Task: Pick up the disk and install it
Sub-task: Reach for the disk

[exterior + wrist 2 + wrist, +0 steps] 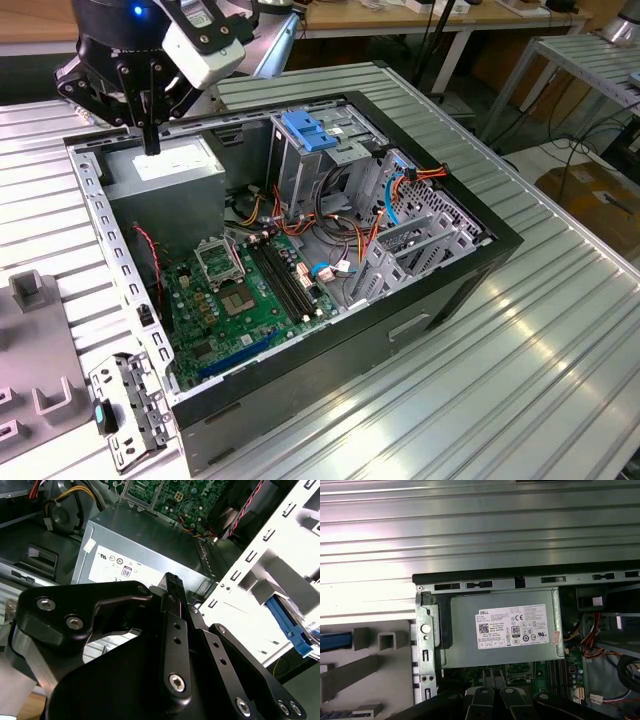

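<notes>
Black and drawn narrow, your hand point(150, 148) hangs point-down over the grey power supply point(165, 165) in the back corner of the open computer case point(420, 300), at the exterior view's left. The two fingers sit pressed together with nothing between them. In the second wrist view their ribbed tip point(172, 580) stands over the labelled face of the power supply, close to the pale perforated frame wall of the case.

You carry no load. The disk point(290, 627) lies outside the case, beyond that frame wall, and its bright blue rail shows in the second wrist view. It is well apart from your fingers and not touched by them. In the first wrist view a blue strip point(335, 642) shows at the same side of the case, beside the grey blocks of a tray point(380, 680). You cannot tell from that view how much of the disk it is.

Inside the case, the green motherboard point(250, 290) lies flat on the floor, toward the exterior view's lower middle. Behind it the metal drive cage point(300, 175) stands upright with a pale-blue latch plate point(305, 130) on top. Orange, yellow and red cables point(420, 172) loop on the exterior view's right of the cage, and a thin blue ribbon point(393, 195) runs down among them.

The case rests on a ribbed aluminium tabletop point(540, 350). The grey tray sits on the tabletop against the case's wall, on the exterior view's left.
</notes>
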`<action>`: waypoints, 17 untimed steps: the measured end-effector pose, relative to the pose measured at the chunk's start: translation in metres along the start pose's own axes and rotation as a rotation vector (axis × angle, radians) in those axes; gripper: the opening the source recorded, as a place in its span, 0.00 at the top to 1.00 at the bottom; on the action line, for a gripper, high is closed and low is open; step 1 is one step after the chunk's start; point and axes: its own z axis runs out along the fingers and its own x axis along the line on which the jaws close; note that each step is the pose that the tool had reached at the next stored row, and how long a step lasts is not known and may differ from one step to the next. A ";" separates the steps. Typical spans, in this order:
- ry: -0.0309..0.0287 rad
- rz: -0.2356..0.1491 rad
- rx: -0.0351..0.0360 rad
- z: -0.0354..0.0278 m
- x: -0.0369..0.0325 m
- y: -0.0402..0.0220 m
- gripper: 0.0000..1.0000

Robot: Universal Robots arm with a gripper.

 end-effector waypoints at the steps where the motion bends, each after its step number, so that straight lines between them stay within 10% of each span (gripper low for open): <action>1: 0.0000 0.000 0.0000 0.0000 0.0005 0.0000 0.89; 17: 0.0001 0.000 0.0000 0.0001 0.0100 -0.0008 0.89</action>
